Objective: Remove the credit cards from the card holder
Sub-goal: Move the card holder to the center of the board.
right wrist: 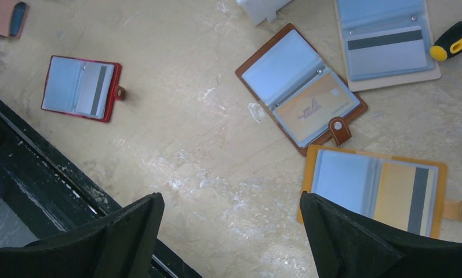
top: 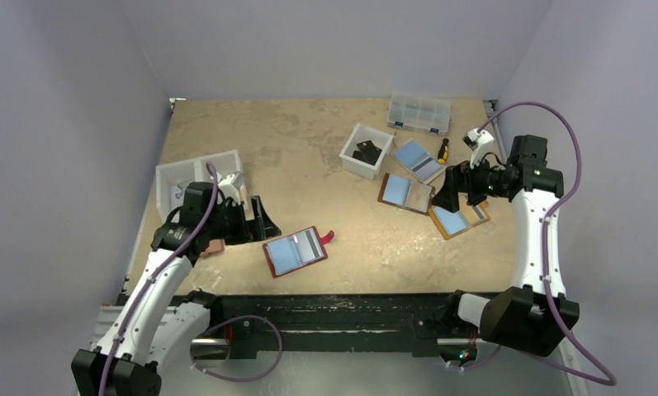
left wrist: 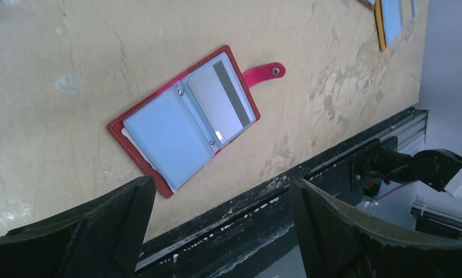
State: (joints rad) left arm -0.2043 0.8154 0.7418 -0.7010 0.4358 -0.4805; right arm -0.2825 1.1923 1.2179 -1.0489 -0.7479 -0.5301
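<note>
Dark red booklet card holder (left wrist: 182,119) is lying loose; we are risking dragging it with our spread left gripper (left wrist: 221,191).

1. The top external view looks steeply down from high behind the near edge. It stands far off and takes in the whole mottled tan bench (top: 309,140).
2. The left wrist view peers past its own black left claw (left wrist: 221,184), low and close and tilted toward the near edge. The open dark red booklet card holder (left wrist: 182,119) fills its middle.
3. The right wrist view sits higher behind the black right claw (right wrist: 231,200) and looks down across the bench (the same red holder shows small at upper left).
4. The right wrist view shares the brown leather fold-out holder (right wrist: 301,87) and the orange-tan fold-out holder (right wrist: 373,191) with the overhead view.
</note>
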